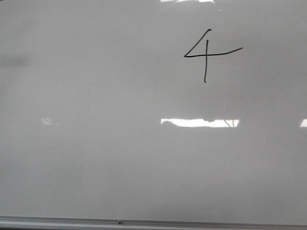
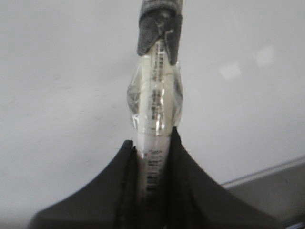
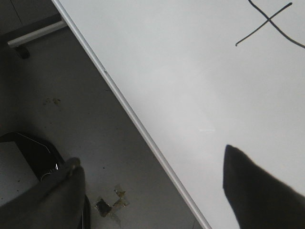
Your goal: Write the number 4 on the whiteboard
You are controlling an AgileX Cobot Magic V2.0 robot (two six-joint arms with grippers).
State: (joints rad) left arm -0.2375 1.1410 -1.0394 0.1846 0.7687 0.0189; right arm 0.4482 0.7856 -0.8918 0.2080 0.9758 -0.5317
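Note:
The whiteboard [image 1: 96,143] fills the front view, and a thin black number 4 [image 1: 206,53] is drawn at its upper right. Neither gripper shows in that view. In the left wrist view my left gripper [image 2: 152,143] is shut on a white marker [image 2: 155,109] wrapped in clear tape, its dark end [image 2: 159,28] pointing out over the whiteboard [image 2: 62,86]. My right gripper [image 3: 151,155] is open and empty, straddling the silver frame edge [image 3: 143,129] of the whiteboard [image 3: 200,86]. Crossing strokes of the number 4 [image 3: 269,21] show at the corner of that view.
The board's silver frame [image 1: 144,223] runs along the near edge. Beside the board in the right wrist view lies a grey floor [image 3: 71,95] with torn tape scraps [image 3: 112,205], a dark curved object [image 3: 28,152] and a metal bar [image 3: 35,34]. Light reflections [image 1: 199,122] mark the board.

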